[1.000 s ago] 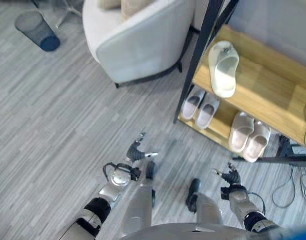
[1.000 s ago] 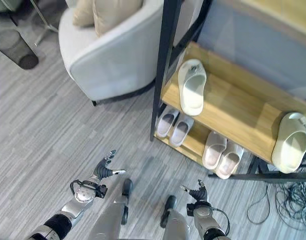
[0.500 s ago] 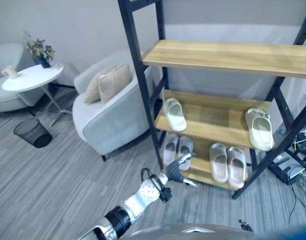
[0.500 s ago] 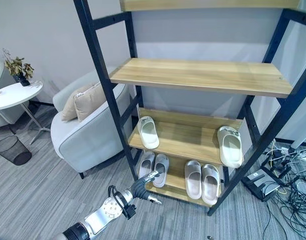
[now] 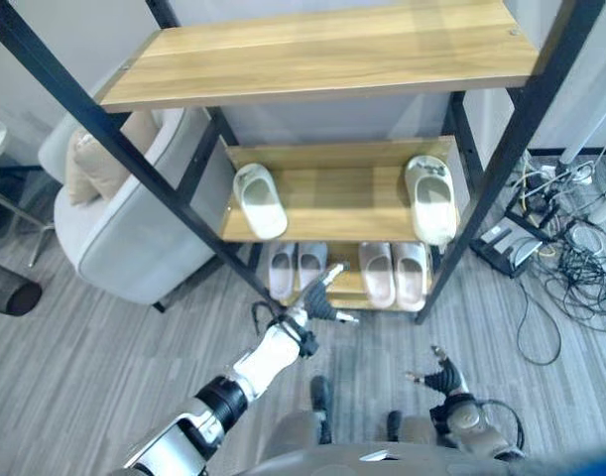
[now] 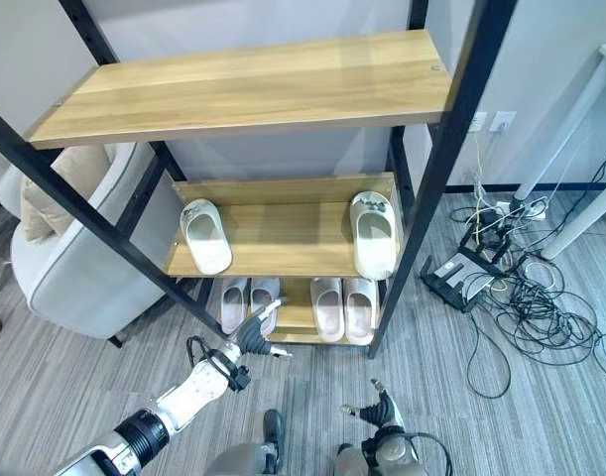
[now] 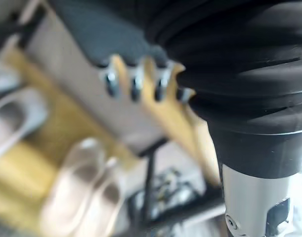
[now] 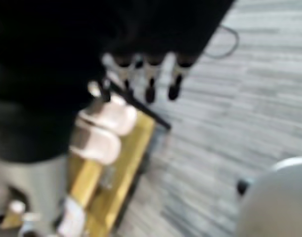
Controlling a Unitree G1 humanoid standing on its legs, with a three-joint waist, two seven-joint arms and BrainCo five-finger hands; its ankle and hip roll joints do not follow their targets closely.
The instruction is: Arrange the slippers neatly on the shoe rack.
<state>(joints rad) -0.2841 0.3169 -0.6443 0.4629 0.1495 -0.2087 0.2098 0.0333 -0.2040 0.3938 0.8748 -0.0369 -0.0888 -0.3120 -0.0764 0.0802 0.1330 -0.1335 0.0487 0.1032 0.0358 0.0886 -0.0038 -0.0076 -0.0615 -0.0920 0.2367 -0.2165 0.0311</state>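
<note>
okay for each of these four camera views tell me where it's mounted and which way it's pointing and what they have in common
Left eye view: on the head, looking down at the shoe rack; left hand and right hand show.
Right eye view: beside it, same scene.
Left wrist view: on the left wrist, looking along its straight fingers towards the rack's bottom shelf.
Right wrist view: on the right wrist, past its fingers to the floor.
Shared: both wrist views catch the pink slippers.

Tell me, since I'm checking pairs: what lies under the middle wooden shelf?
Two slipper pairs on the bottom shelf: a grey pair and a pinkish-beige pair. The shelf hides their heel ends.
</note>
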